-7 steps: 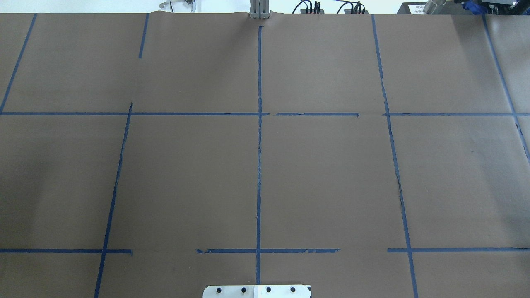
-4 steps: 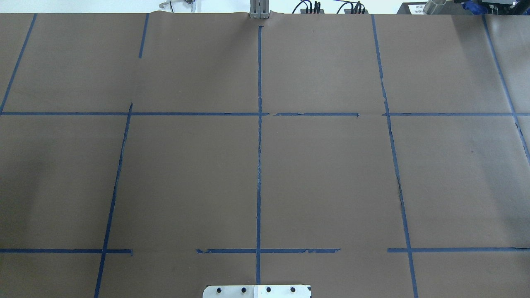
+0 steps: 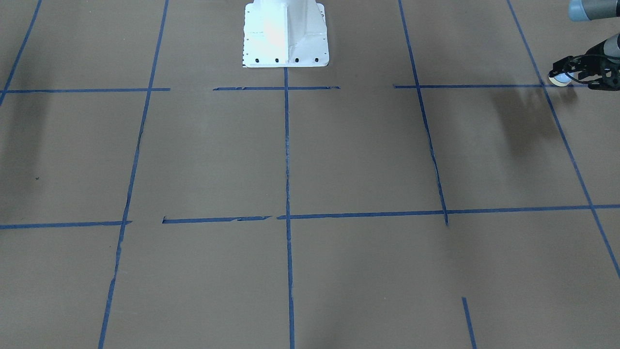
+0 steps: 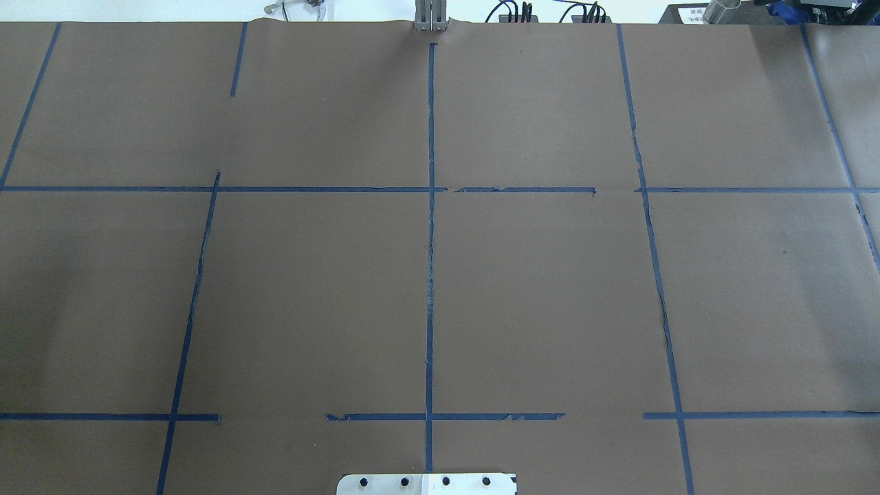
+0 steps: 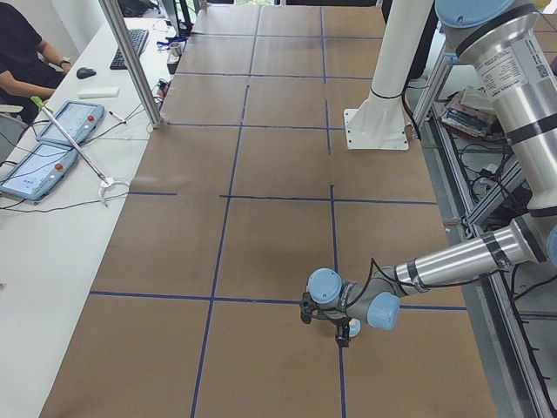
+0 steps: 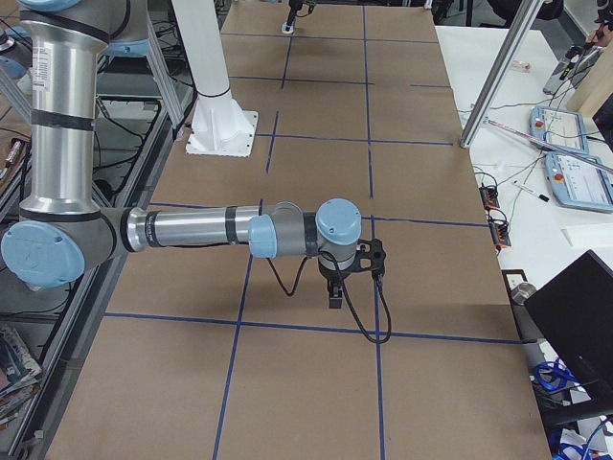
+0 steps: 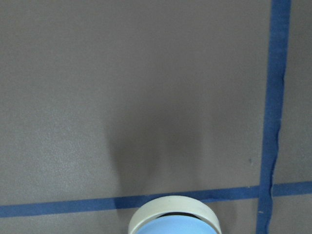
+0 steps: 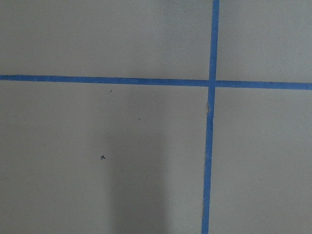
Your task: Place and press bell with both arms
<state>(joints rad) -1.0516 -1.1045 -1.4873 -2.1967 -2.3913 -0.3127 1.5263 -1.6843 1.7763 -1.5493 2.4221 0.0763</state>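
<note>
Brown paper covers the table (image 4: 309, 289), marked into squares by blue tape (image 3: 286, 145). The bell (image 3: 561, 78) sits at the tip of the left jaws, which are wide open, far out on the robot's left side of the table. In the front-facing view its pale blue top and cream ring poke out from the black fingers just above a tape line, close to where two lines cross, and a shadow lies on the paper beside it.

From the left end of the table, the left arm (image 5: 452, 261) reaches low across the paper. The bell (image 5: 353, 328) shows as a small pale spot at the end of the jaws, just beside a tape crossing.

The left wrist camera catches the bell (image 7: 174, 217) at the bottom edge of its view, its cream ring overlapping a horizontal tape line, with a vertical line just to the right.

The right arm (image 6: 192, 230) stretches out low over the other side of the table, its jaws pointing down near a tape line. I cannot tell whether those jaws are released or clenched. A white pedestal (image 3: 285, 34) stands at the robot's edge of the table.
</note>
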